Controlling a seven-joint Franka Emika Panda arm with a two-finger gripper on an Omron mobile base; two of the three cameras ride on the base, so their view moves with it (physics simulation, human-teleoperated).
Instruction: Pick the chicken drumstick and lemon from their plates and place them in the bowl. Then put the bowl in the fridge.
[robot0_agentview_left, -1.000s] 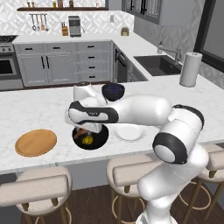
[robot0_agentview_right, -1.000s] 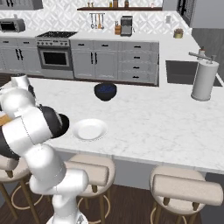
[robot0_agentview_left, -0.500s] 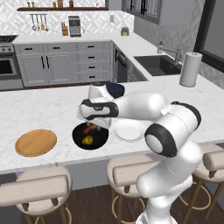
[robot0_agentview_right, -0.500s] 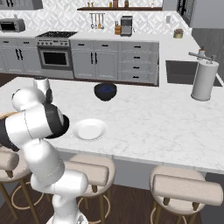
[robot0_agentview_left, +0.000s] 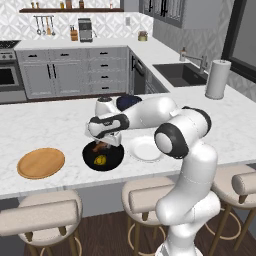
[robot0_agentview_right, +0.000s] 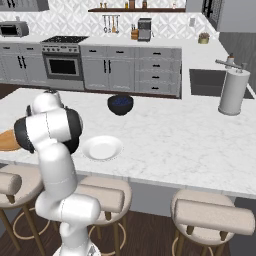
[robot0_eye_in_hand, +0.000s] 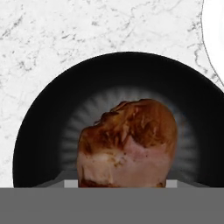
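Glossy black bowl (robot0_agentview_left: 102, 156) holding round lemon (robot0_agentview_left: 100, 160), gripper (robot0_agentview_left: 104, 145) clamping lumpy browned chicken drumstick (robot0_eye_in_hand: 129, 144) above

Glossy black bowl (robot0_eye_in_hand: 43, 131); wooden plate (robot0_agentview_left: 41, 162); glossy white plate (robot0_agentview_left: 146, 149); veined marble counter (robot0_agentview_left: 50, 125).

In the hand view the drumstick (robot0_eye_in_hand: 129, 146) sat just ahead of the hand, its lower end cut off at the bottom edge, so its bone end could not be seen, while the fingertips showed at both sides of it. Beneath it, the bowl (robot0_eye_in_hand: 52, 118) had its near rim cut off too. The white plate (robot0_eye_in_hand: 215, 35) to the hand's right was a mere sliver at the edge. In the left base view the hand partly hid the drumstick.
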